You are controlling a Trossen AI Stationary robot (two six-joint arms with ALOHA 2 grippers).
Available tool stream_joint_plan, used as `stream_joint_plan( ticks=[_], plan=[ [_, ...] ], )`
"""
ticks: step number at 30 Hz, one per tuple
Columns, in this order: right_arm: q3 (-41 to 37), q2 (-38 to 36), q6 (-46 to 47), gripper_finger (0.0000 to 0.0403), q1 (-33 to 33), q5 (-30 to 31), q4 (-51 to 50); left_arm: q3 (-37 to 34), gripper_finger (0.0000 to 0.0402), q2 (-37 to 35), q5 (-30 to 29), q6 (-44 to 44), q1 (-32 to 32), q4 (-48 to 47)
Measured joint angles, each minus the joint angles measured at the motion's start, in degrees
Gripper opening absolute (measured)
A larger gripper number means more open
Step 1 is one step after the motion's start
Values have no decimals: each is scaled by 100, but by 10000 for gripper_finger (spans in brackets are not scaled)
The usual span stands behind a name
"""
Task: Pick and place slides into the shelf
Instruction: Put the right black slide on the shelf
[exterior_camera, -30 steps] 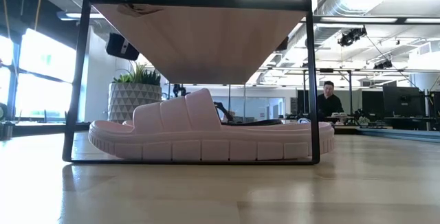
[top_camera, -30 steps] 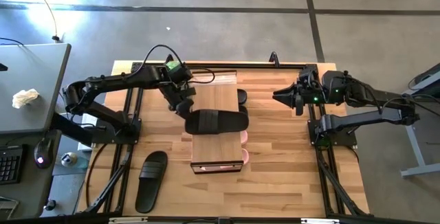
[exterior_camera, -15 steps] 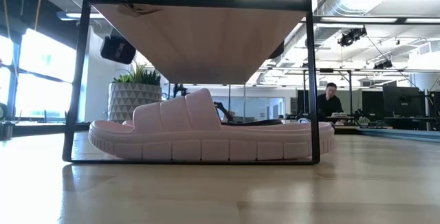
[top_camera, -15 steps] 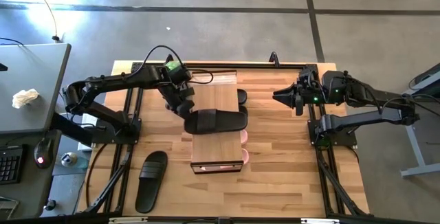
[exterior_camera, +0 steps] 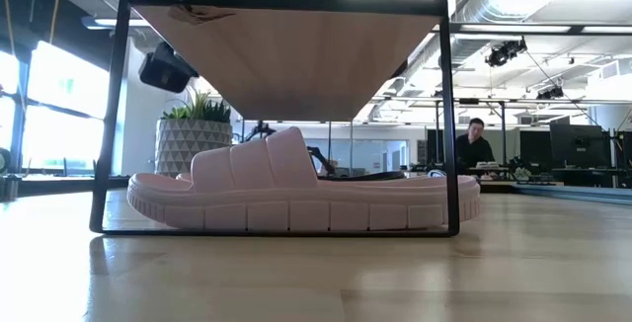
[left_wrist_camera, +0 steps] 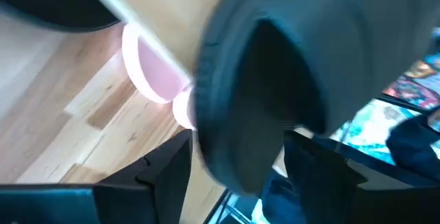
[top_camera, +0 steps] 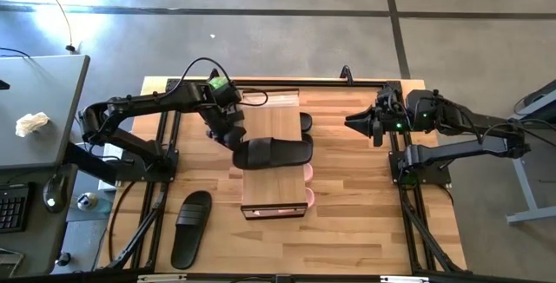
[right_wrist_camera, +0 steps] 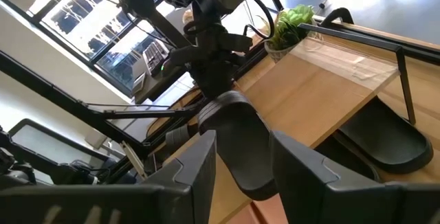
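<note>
Left gripper (top_camera: 233, 138) opening at black slide (top_camera: 276, 153) overhanging shelf (top_camera: 271, 194) top's left edge; slide resting stably.

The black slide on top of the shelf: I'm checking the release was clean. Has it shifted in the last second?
Barely. The black slide sits across the shelf top at the same spot, while the left gripper has opened at its end.

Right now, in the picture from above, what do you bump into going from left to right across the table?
Black slide lying on the tabletop → left claw → black slide on top of the shelf → right claw.
</note>
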Motion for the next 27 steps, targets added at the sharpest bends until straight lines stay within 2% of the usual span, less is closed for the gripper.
stream_joint_plan(
  ticks=[5, 11, 16, 21, 24, 27],
  plan=[
    [0, 0, -25, 126, -1, 0, -55, 0, 221, 0, -446, -1, 0, -386],
    [0, 0, -21, 126, -1, 1, -163, 0, 221, -267, -568, -25, -4, -518],
    [0, 0, -33, 126, 0, 2, -207, 0, 221, -866, -617, -179, -7, -592],
    [0, 0, -53, 126, -2, 4, -225, 2, 221, -1655, -518, -57, -23, -1086],
    [0, 0, -143, 126, -2, 4, -227, 4, 221, -2051, -391, 126, -283, -1505],
    [0, -2, -147, 126, -2, 2, -229, 4, 221, -2303, -573, 269, -765, -1847]
  ],
)
